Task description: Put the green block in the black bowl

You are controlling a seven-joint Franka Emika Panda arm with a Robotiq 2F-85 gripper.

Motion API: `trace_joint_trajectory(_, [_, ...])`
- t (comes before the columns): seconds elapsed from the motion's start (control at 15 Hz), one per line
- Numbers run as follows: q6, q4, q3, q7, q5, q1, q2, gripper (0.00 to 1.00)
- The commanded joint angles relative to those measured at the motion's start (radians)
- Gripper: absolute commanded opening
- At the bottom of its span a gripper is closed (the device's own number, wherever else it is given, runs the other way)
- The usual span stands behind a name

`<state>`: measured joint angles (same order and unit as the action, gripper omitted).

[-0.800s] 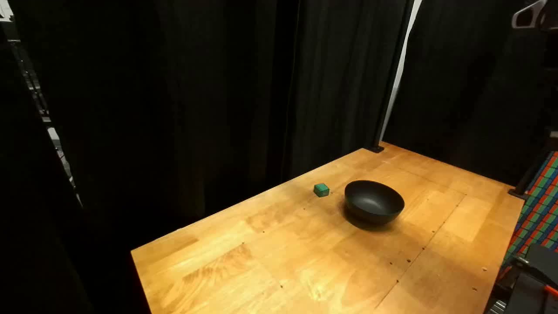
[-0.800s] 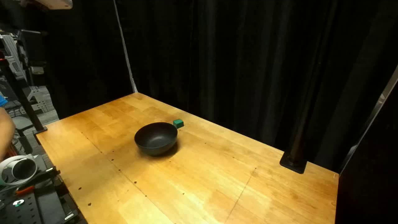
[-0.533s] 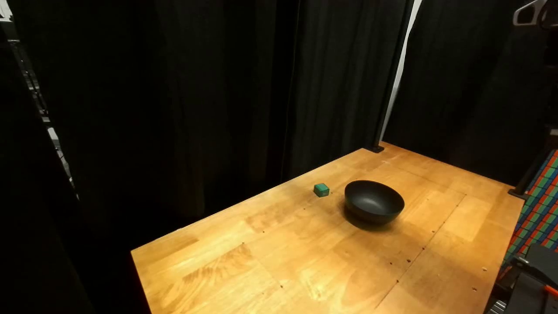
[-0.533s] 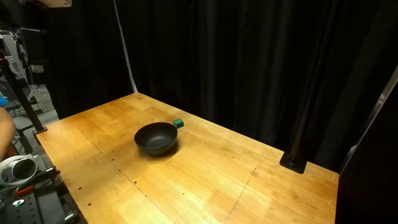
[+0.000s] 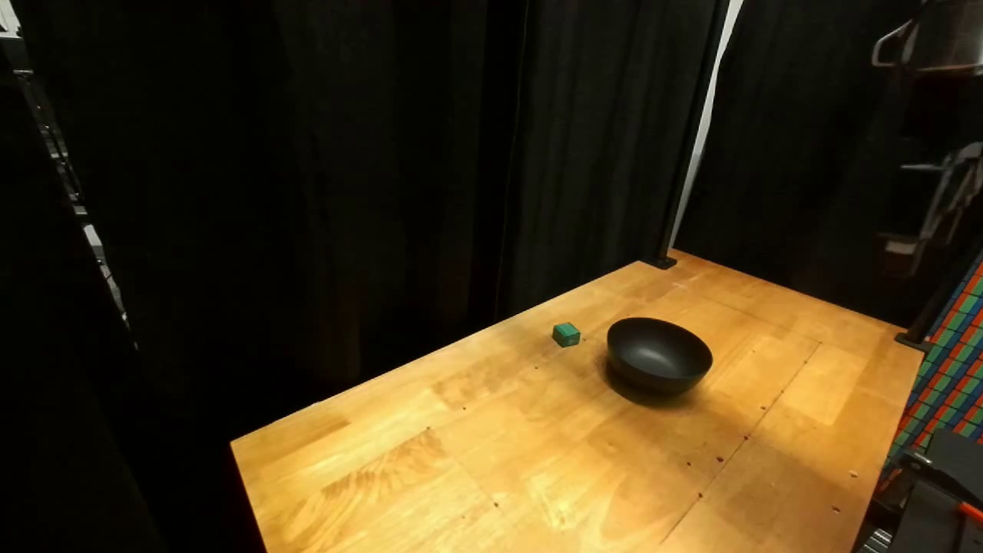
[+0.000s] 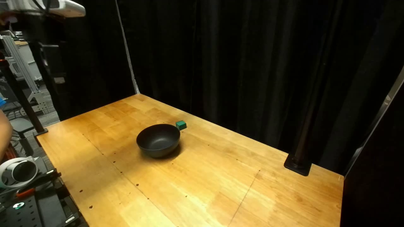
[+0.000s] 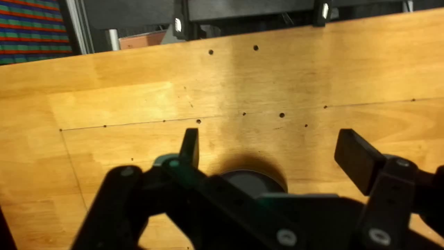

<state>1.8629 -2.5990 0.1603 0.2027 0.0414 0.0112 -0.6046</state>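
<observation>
The green block (image 5: 566, 335) is a small cube on the wooden table near its curtain-side edge; it also shows in an exterior view (image 6: 181, 125). The black bowl (image 5: 659, 357) stands upright beside the block, with a small gap between them. The bowl also shows in an exterior view (image 6: 158, 140), and its rim and part of its inside show in the wrist view (image 7: 255, 182), partly covered by the gripper. My gripper (image 7: 270, 146) is open and empty, high above the table. In an exterior view the dark gripper (image 6: 55, 67) hangs at the upper left. The block is hidden in the wrist view.
The wooden table (image 5: 476, 461) is backed by black curtains (image 5: 384, 192). A black post base (image 6: 297, 165) stands on the table edge. A black cart (image 6: 41, 201) with a white ring-shaped part (image 6: 19, 173) stands beside the table. A person's arm (image 6: 4, 132) shows beyond it.
My arm and gripper have moved farther into both exterior views, toward the table's middle, and a little lower. The block and the bowl have not moved.
</observation>
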Motion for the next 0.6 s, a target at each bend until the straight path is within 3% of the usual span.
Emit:
trace_joint_trajectory(0.0, [0.283, 0.041, -0.005, 0.122, -0.098, 0.003, 0.229, 1.0])
trace_joint_trajectory(0.27, [0.626, 0.111, 0.001, 0.215, -0.115, -0.004, 0.501, 1.0])
trace_joint_trajectory(0.53, [0.822, 0.266, -0.034, 0.291, -0.092, 0.014, 0.766, 1.0])
